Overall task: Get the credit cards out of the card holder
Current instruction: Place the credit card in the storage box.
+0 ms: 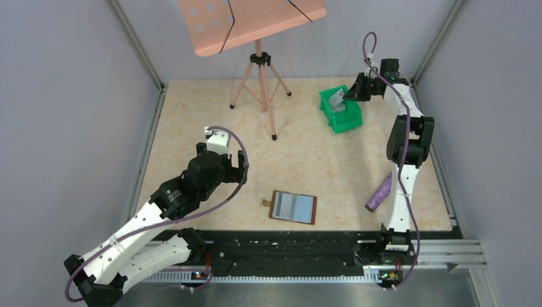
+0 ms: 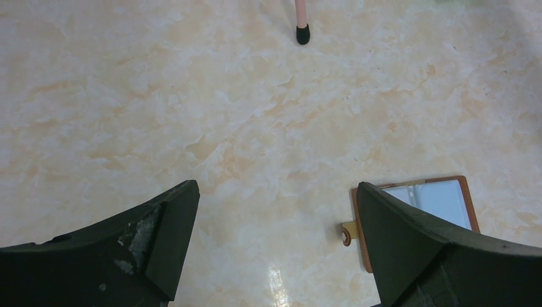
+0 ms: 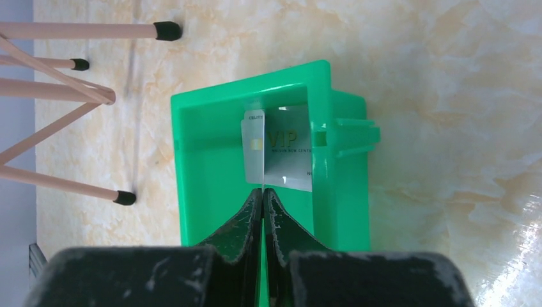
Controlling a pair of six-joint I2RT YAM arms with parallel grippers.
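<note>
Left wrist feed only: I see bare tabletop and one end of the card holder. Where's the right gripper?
Observer: At the far right, the right gripper is over the green bin.
Operator: Holding anything?
Observer: Yes. It is shut on the credit cards, pinched by one edge over the bin's opening.
Operator: Anything else near the holder?
Observer: A purple cylinder lies to the right of the card holder, not touching it.

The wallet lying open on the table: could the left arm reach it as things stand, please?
Probably yes: the left gripper is open, close by the wallet, with only bare table between them.
</note>
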